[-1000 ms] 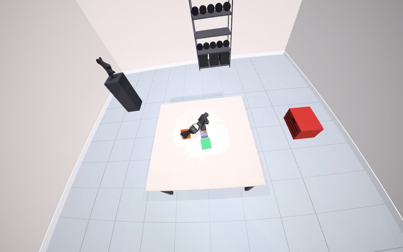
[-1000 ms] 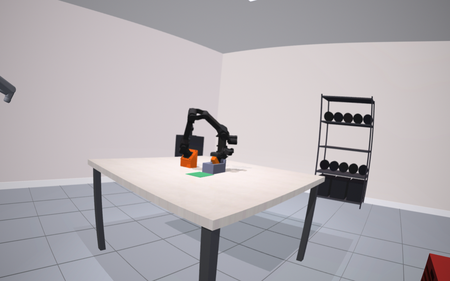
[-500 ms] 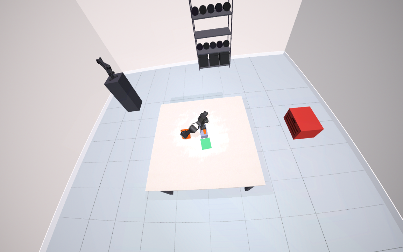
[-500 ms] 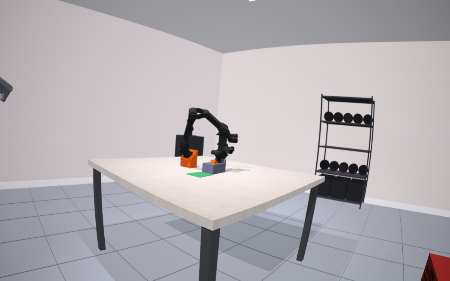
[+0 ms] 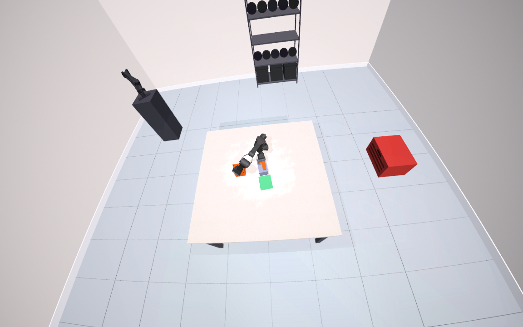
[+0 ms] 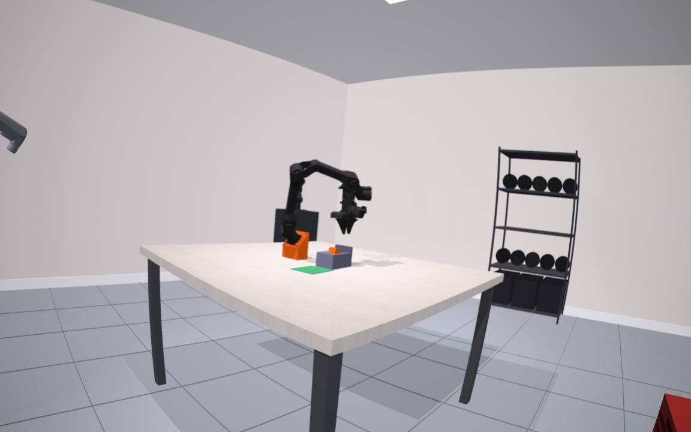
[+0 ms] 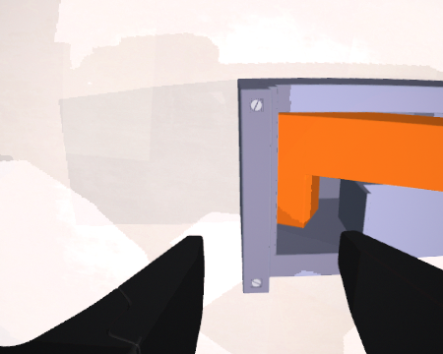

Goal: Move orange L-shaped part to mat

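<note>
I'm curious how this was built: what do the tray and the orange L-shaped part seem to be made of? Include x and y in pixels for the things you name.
The tray [image 5: 263,173] [image 6: 325,261] [image 7: 256,197] looks like matte grey plastic or painted metal: evenly coloured, with slotted screw heads. The orange L-shaped part [image 5: 262,164] [image 6: 333,250] [image 7: 369,147] seems smooth plastic: one flat colour, no grain.

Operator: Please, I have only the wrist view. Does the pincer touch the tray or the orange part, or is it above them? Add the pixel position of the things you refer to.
Observer: The exterior view shows the pincer [image 5: 261,157] [image 6: 345,233] [image 7: 272,250] above both the tray [image 5: 263,173] [image 6: 326,260] [image 7: 256,197] and the orange part [image 5: 262,165] [image 6: 333,250] [image 7: 369,147], with a visible gap.
Operator: Thank you. And where is the green mat? I do not see it.
Observer: The top view shows the green mat [image 5: 265,182] [image 6: 311,269] beside the tray, on the side away from the shelf rack [image 5: 274,38] [image 6: 535,231].
</note>
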